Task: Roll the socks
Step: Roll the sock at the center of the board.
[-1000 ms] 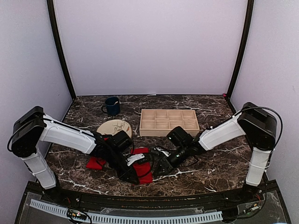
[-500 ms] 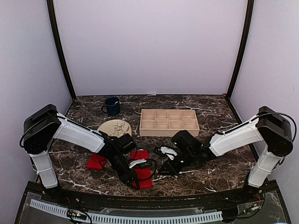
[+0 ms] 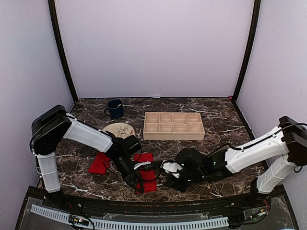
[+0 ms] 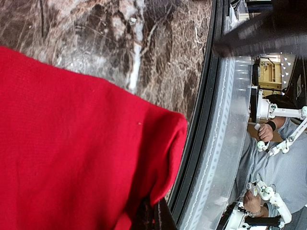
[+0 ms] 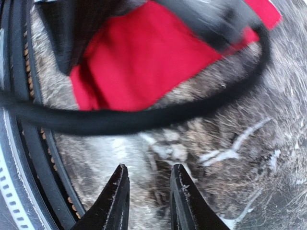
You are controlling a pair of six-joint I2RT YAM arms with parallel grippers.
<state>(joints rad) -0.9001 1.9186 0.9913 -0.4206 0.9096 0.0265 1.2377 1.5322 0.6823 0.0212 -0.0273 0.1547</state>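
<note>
Both arms are showing white shells between bulky black joints: left arm (image 3: pixel 88 136), right arm (image 3: pixel 252 152). Black, tapered fingers (image 5: pixel 117 201) are fronting the right claw (image 5: pixel 148 168); a black cable (image 5: pixel 144 120) is looping ahead.

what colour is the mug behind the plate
The mug is dark blue; it shows best in the top external view.
</note>
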